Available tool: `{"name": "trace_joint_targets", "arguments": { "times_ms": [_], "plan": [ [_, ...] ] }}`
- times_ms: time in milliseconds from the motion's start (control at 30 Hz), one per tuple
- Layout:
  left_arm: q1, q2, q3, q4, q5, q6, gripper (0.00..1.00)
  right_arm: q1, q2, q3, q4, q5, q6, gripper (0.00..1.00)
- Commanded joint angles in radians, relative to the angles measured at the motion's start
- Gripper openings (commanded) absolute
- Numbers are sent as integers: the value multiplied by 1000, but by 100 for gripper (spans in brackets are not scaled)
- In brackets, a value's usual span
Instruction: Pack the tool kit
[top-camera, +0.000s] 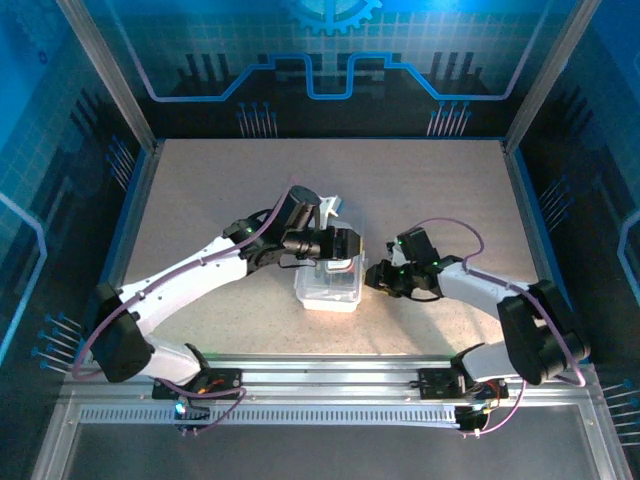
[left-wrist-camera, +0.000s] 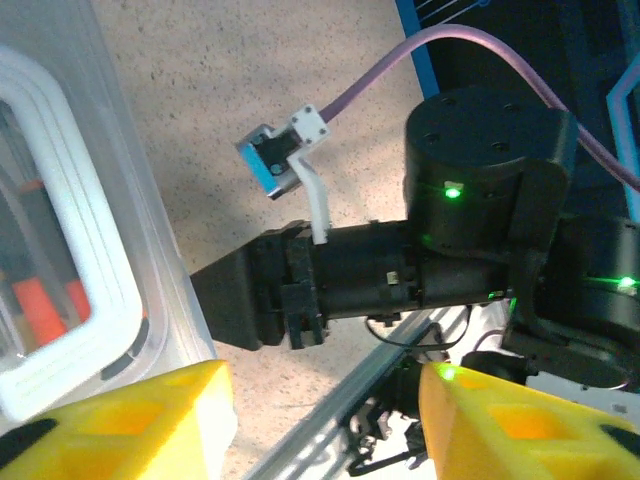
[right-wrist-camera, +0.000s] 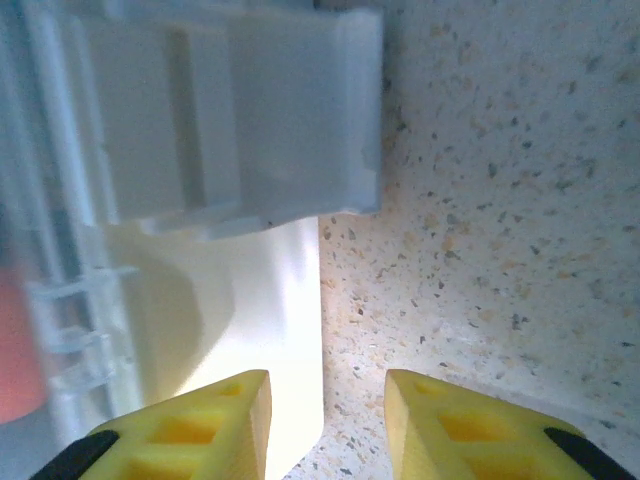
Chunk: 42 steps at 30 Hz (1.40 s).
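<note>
Case (top-camera: 328, 290) rests on table (top-camera: 200, 200). Red-orange screwdriver handles (left-wrist-camera: 40, 310) are visible inside through the clear plastic. Left gripper (left-wrist-camera: 322, 385) is over the case, fingers apart and empty. Right gripper (right-wrist-camera: 325, 388) is against the case's right side, fingers narrowly apart; grip cannot be determined.

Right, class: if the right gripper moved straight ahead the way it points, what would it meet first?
Most likely the translucent clear plastic rectangular case, whose pale edge lies directly ahead of the right gripper; depth is hard to judge.
</note>
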Motion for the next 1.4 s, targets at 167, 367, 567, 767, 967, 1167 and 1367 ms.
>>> {"name": "trace_joint_targets", "arguments": {
  "times_ms": [167, 367, 567, 767, 967, 1167, 1367],
  "plan": [
    [47, -77, -8, -225, -356, 102, 99, -74, -74, -11, -70, -13, -73, 49],
    [105, 6, -14, -268, -258, 158, 99, -95, -102, 23, -87, -39, -145, 63],
    [105, 170, 49, -277, -196, 188, 99, -132, -108, 23, -20, -165, -155, 69],
    [106, 266, 61, -311, -288, 195, 98, -156, -145, 20, -38, -183, -169, 70],
    [147, 267, -25, -225, -177, 185, 80, -183, -142, 5, -23, -211, -168, 70],
    [204, 202, -171, -134, -90, 181, 71, -200, -96, -16, 104, -272, -108, 71],
    [248, 193, -257, -109, -82, 188, 67, -201, -37, -53, 299, -345, -36, 74]
  ]
}}
